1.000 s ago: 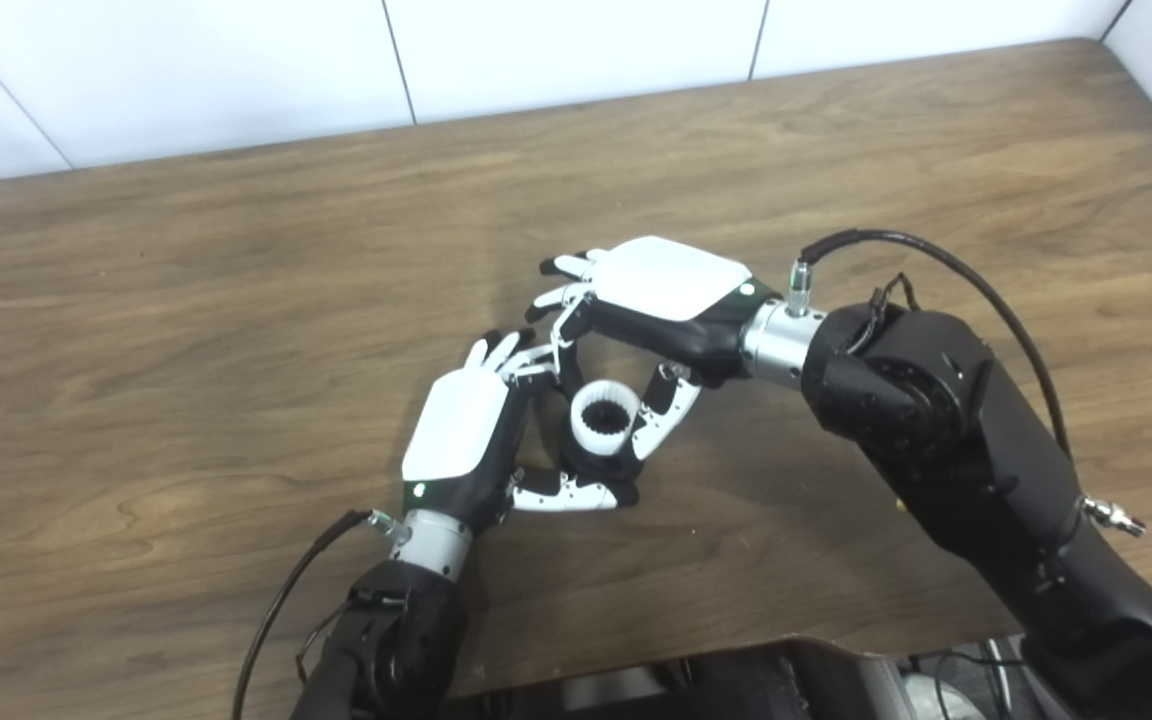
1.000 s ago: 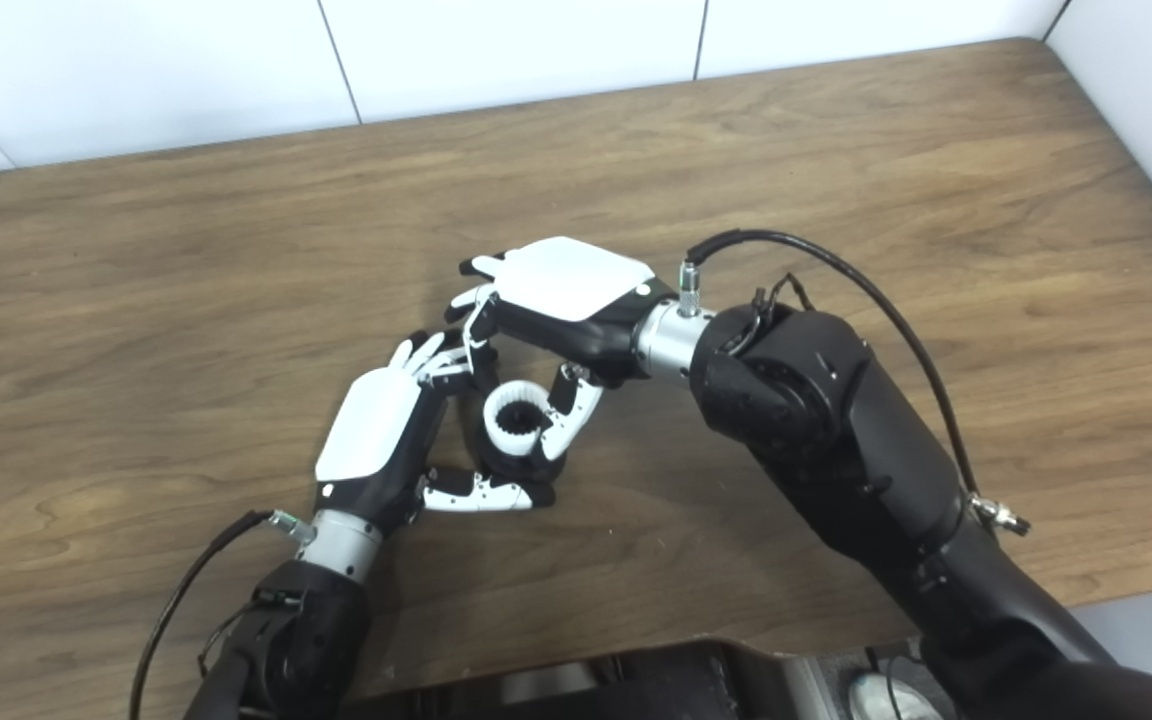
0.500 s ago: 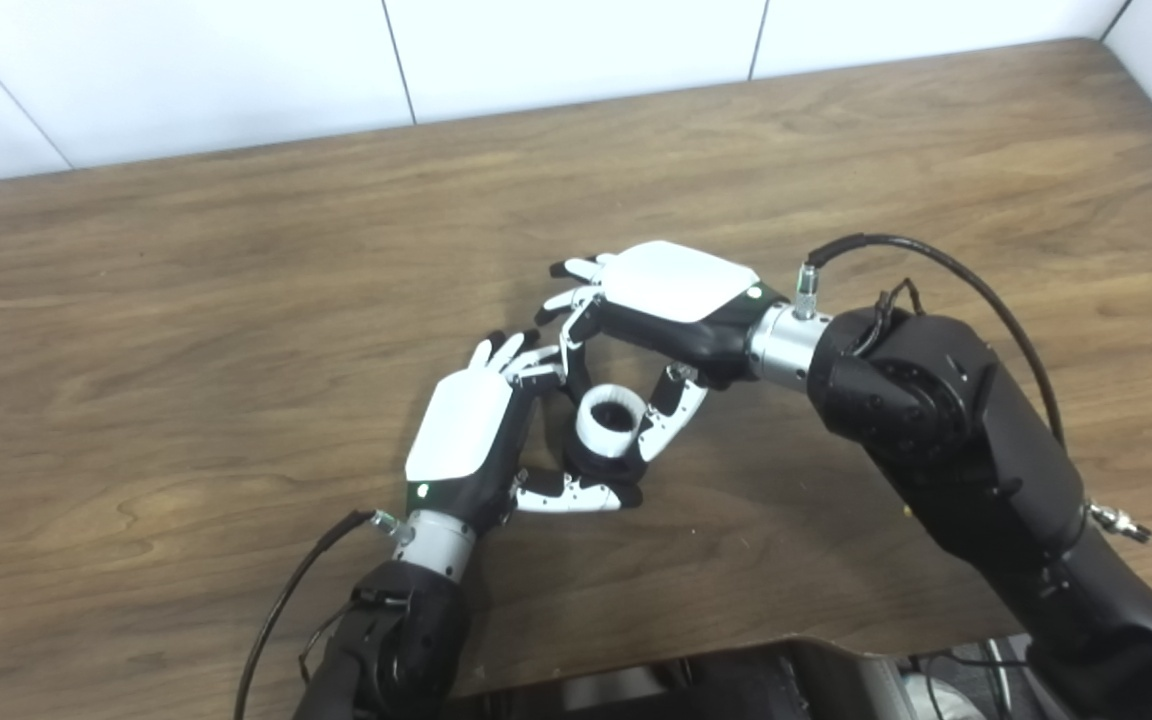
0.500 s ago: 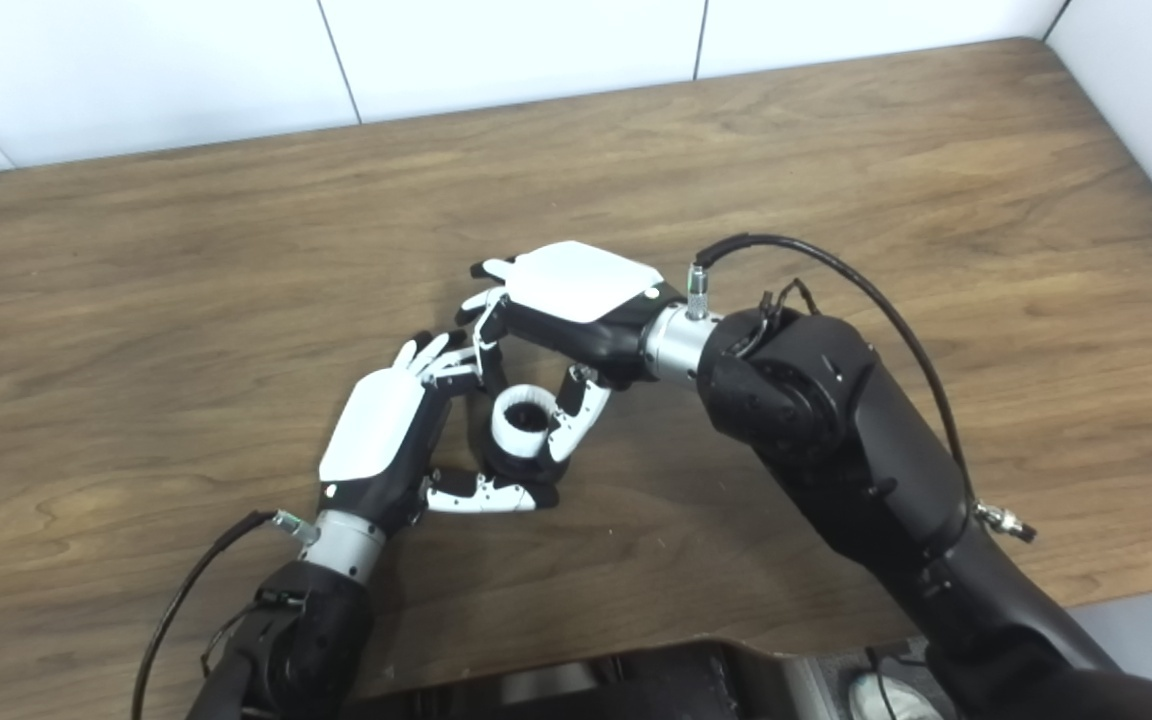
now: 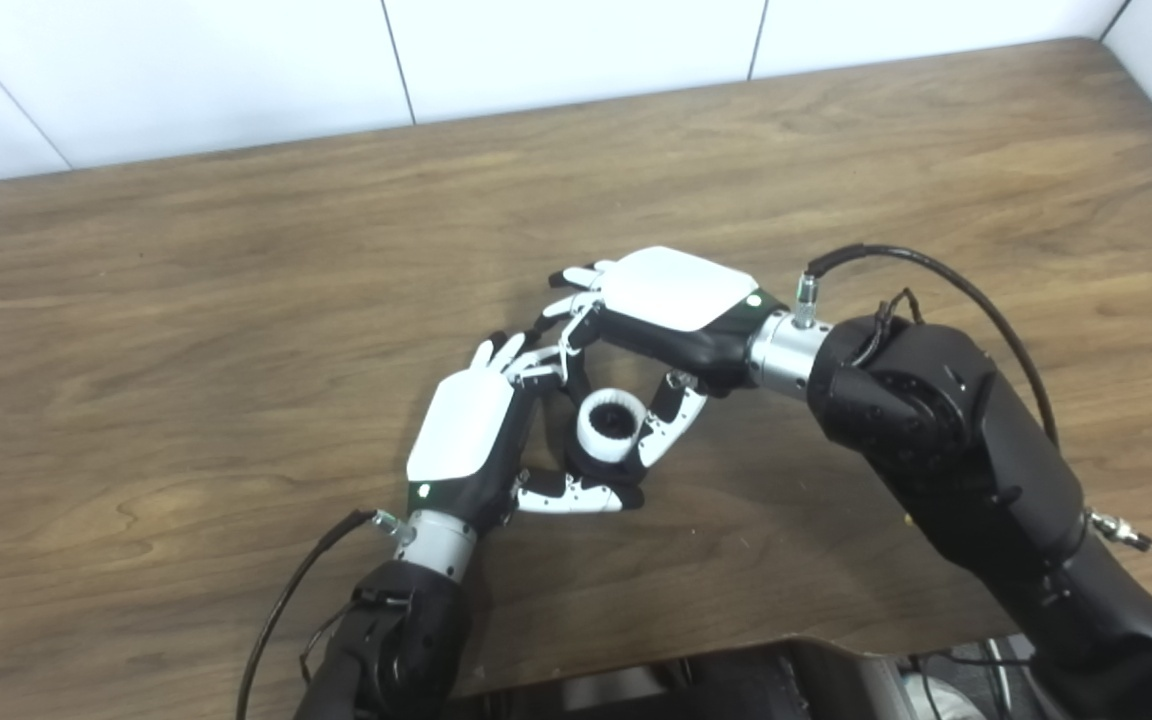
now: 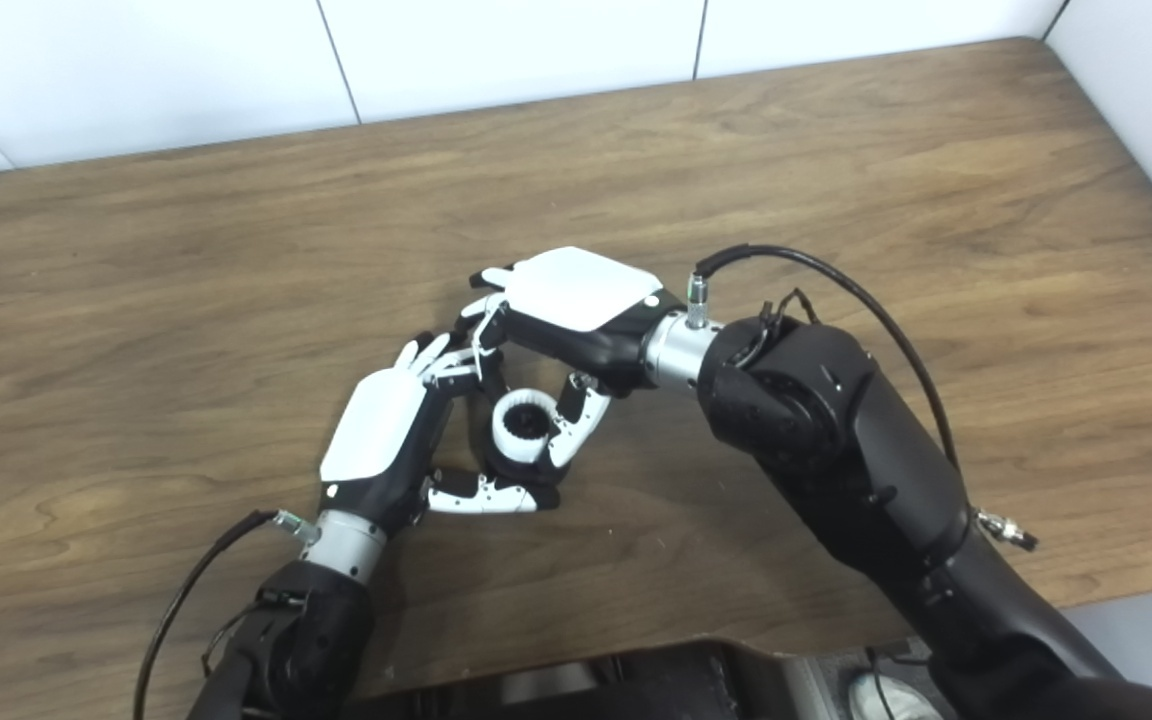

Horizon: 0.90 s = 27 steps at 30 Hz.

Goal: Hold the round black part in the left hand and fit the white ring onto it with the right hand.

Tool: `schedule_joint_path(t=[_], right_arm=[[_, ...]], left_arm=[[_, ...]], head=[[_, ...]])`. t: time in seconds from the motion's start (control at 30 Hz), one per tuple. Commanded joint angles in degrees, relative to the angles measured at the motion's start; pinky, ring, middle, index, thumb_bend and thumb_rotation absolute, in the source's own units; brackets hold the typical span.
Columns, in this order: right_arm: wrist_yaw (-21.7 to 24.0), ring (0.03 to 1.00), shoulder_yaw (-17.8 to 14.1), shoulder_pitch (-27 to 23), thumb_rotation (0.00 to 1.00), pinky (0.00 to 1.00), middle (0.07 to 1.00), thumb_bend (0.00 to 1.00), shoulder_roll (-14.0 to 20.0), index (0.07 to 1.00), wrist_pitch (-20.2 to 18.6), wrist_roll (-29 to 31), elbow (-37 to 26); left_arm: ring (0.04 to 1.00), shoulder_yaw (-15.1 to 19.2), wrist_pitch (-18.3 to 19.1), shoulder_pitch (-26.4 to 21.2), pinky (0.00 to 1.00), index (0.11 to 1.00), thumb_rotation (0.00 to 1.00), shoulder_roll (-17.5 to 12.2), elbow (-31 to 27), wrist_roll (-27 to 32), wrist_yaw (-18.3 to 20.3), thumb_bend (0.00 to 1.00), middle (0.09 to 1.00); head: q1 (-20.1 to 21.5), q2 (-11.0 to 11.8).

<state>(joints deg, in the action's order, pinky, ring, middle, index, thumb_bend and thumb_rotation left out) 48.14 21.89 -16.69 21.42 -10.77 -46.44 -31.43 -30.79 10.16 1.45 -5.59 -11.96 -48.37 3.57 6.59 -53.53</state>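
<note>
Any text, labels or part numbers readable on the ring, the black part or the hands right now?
None readable in either view.
White ring: no marking, only teeth inside.
Black part: mostly hidden, no label seen.
Left hand and right hand: plain white covers, each with a small green light, no lettering.

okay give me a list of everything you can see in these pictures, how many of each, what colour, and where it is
white ring: one, white with a toothed inner edge, sitting on top of the round black part, between the two hands near the table's middle.
round black part: one, black, under the ring, mostly hidden by it and the fingers.
table: one, brown wood grain, filling most of both views.
wall: white panels with thin seams, behind the table's far edge.
left robot hand: one, white back, black and white fingers, curled around the black part.
right robot hand: one, same colours, fingers closed on the ring from above.
</note>
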Motion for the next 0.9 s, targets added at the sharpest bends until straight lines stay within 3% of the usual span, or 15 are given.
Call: schedule_joint_path(t=[0.0, 0.43, 0.47, 0.53, 0.87], right_arm=[[-1.2, 0.986, -0.16, -0.99, 0.14, 0.98, 0.868, 0.53, -0.06, 0.484, 1.42, 0.44, -1.11], [-0.53, 0.996, -0.27, -1.28, 0.15, 0.96, 0.867, 0.52, 0.63, 0.492, 1.08, -0.86, -0.98], [-0.43, 0.999, -0.33, -1.31, 0.2, 0.96, 0.873, 0.75, 0.66, 0.569, 0.96, -0.86, -0.99], [-0.3, 1.0, -0.41, -1.39, 0.23, 0.96, 0.877, 0.87, 0.72, 0.613, 0.86, -0.86, -1.0], [1.85, 1.0, -0.76, -2.4, 0.31, 0.99, 0.922, 1.0, 0.62, 0.716, -0.06, -1.98, -1.96]], left_arm=[[0.952, -0.78, 0.39, 0.91, 1.0, 0.483, 0.06, 0.1, 0.15, -0.19, 2.48, 0.52, 0.825], [0.944, -0.76, 0.22, 0.82, 1.0, 0.482, 0.06, 0.16, 0.38, -0.33, 2.24, 0.53, 0.823], [0.944, -0.74, 0.24, 0.81, 1.0, 0.482, 0.06, 0.14, 0.4, -0.32, 2.28, 0.53, 0.824], [0.944, -0.74, 0.31, 0.79, 1.0, 0.482, 0.06, 0.11, 0.34, -0.34, 2.4, 0.53, 0.824], [0.945, -0.67, 0.32, 0.7, 1.0, 0.483, 0.06, 0.04, 0.24, -0.22, 2.57, 0.52, 0.824]], head=[[0.05, -0.05], [0.02, -0.14], [0.02, -0.14], [0.02, -0.14], [0.26, -0.34]])
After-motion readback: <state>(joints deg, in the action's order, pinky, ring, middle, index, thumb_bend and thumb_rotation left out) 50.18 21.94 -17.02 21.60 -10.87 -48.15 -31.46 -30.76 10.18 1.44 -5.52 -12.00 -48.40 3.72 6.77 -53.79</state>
